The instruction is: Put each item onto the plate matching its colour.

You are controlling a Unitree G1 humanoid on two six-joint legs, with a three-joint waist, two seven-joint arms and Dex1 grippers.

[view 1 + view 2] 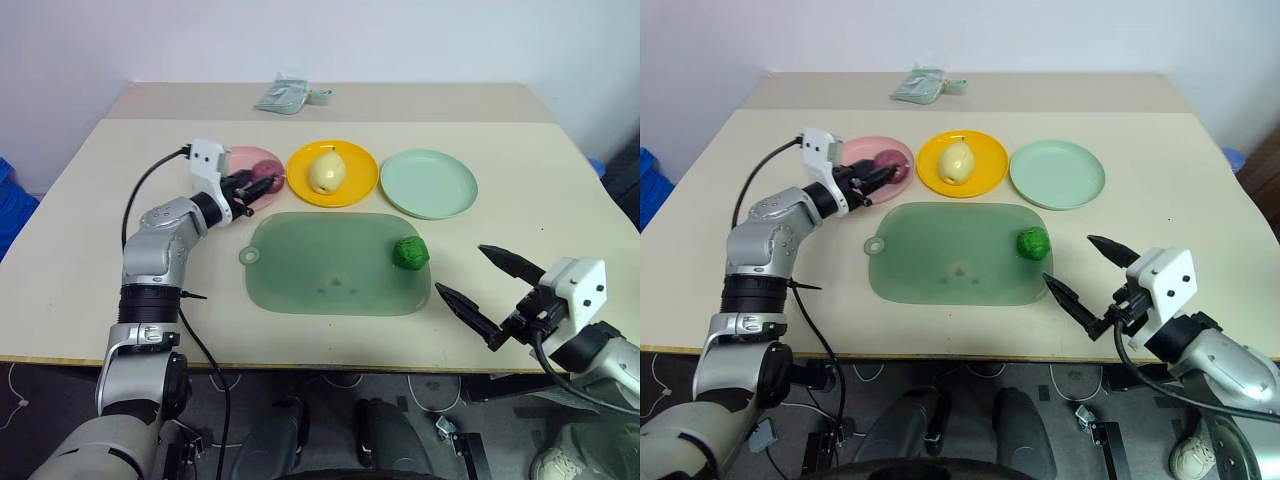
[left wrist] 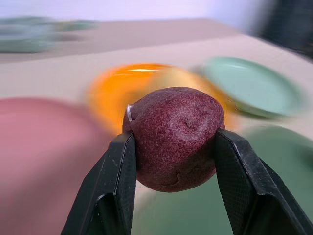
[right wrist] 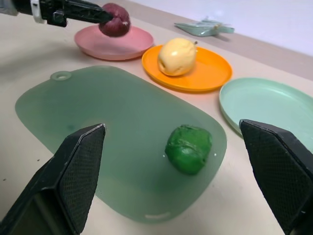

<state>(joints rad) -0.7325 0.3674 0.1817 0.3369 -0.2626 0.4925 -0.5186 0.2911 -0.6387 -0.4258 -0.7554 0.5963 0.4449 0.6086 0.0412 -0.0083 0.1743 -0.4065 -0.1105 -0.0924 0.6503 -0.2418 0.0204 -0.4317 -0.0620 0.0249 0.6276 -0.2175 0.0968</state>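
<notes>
Your table (image 1: 90,250) holds a green mat (image 1: 300,265), with the green ball (image 1: 410,253) at its right edge. Pear (image 1: 326,172) sits on the yellow plate (image 1: 360,185); green plate (image 1: 430,185) bare. Left gripper (image 1: 262,187) clamps the red ball (image 3: 115,19) over the pink plate (image 3: 105,44). Right gripper (image 1: 478,285) gapes wide, grasping nothing.

My black fingers (image 2: 117,191) pinch a speckled dark red-purple ball (image 2: 173,137) over what looks like the pink plate (image 3: 110,43), the orange-yellow plate (image 3: 208,73) beside it.

Three plates (image 1: 429,184), three toy foods (image 1: 410,253), one green mat (image 1: 300,262), and perhaps one packet (image 1: 283,96).
</notes>
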